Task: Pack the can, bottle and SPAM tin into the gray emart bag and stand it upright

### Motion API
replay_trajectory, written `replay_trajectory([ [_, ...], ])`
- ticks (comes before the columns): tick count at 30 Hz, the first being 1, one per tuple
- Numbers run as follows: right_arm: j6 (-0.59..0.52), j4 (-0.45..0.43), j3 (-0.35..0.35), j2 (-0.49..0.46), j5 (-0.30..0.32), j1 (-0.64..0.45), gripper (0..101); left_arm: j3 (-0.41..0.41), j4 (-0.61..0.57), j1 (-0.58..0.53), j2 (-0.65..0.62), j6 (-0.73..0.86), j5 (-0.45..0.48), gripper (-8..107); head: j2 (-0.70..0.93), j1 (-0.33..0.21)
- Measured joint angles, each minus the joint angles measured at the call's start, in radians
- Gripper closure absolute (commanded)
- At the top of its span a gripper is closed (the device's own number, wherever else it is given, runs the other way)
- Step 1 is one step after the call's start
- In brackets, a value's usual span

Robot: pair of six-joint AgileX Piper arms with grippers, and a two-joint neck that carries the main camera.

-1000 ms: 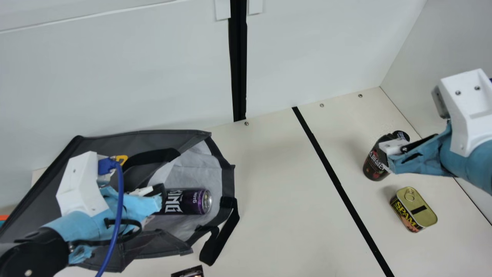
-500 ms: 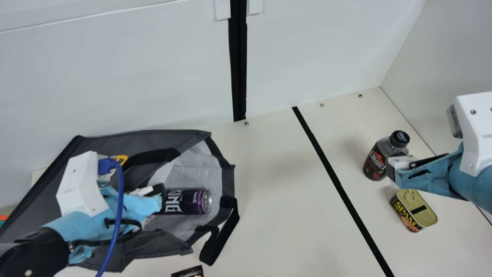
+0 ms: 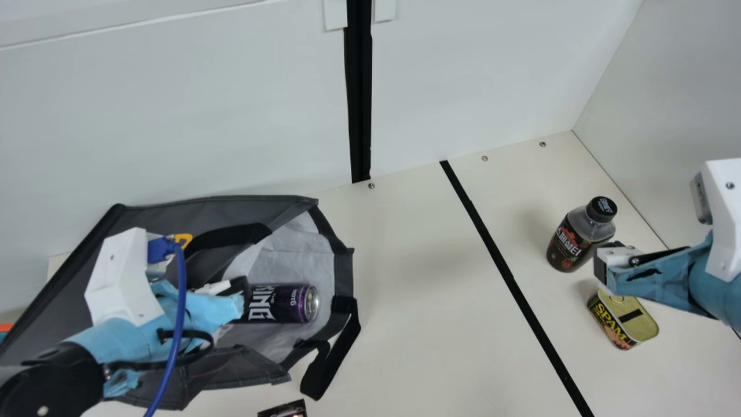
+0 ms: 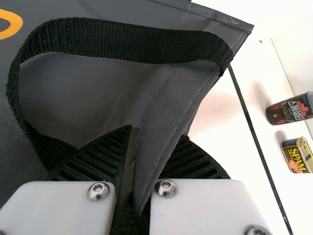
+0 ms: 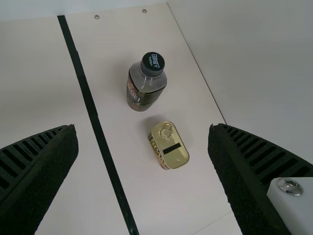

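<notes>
Packing is in hand; the spread right claw [image 5: 143, 127] should probably be lowered next. The matte, ribbed-strapped bag [image 3: 231, 209] is pinched at its edge by the left claw [image 4: 156, 132]. The round-shouldered bottle [image 3: 580, 231] is stood on the table [image 3: 434, 318], the smooth can [image 3: 289, 303] is bagged (on its side), the boxy metal tin [image 3: 624, 321] is set near the bottle.

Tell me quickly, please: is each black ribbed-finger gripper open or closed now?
Left gripper: closed, holding the edge of the gray fabric bag.
Right gripper: open, holding nothing.
</notes>
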Motion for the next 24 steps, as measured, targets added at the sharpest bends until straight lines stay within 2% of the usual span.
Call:
replay_trajectory([
  [24,0.018,-0.002,0.014,0.001,-0.002,0.012,6,0.0,0.0,0.0,0.0,0.0,0.0,107,0.0,0.0],
])
